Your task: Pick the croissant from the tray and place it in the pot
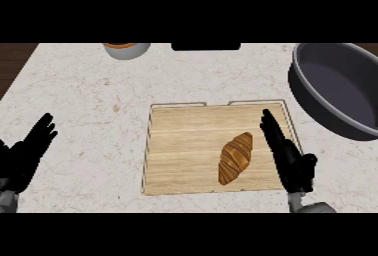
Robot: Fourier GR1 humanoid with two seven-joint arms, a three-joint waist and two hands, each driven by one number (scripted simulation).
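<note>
1. We see the croissant (236, 158) lying on the wooden tray (184, 150), in the tray's right half, its long axis running from lower left to upper right. Nothing holds it.

2. Our right hand (289, 159) is above the tray's right edge, just beside the croissant and to its right. Its fingers are straight and point away from us, toward the far side of the counter. It does not touch the croissant.

3. Our left hand (28, 150) shows at the view's left edge, over the bare marble counter (88, 90), well apart from the tray. Its fingers are straight and spread, holding nothing.

4. The grey pot (336, 87) stands at the upper right, beyond the tray's right corner, partly cut by the view's edge. What we see of its inside holds nothing.

5. At the far edge of the counter we see a small bowl (126, 50) with something orange in it, and a dark object (206, 46) beside it that we cannot identify.
</note>
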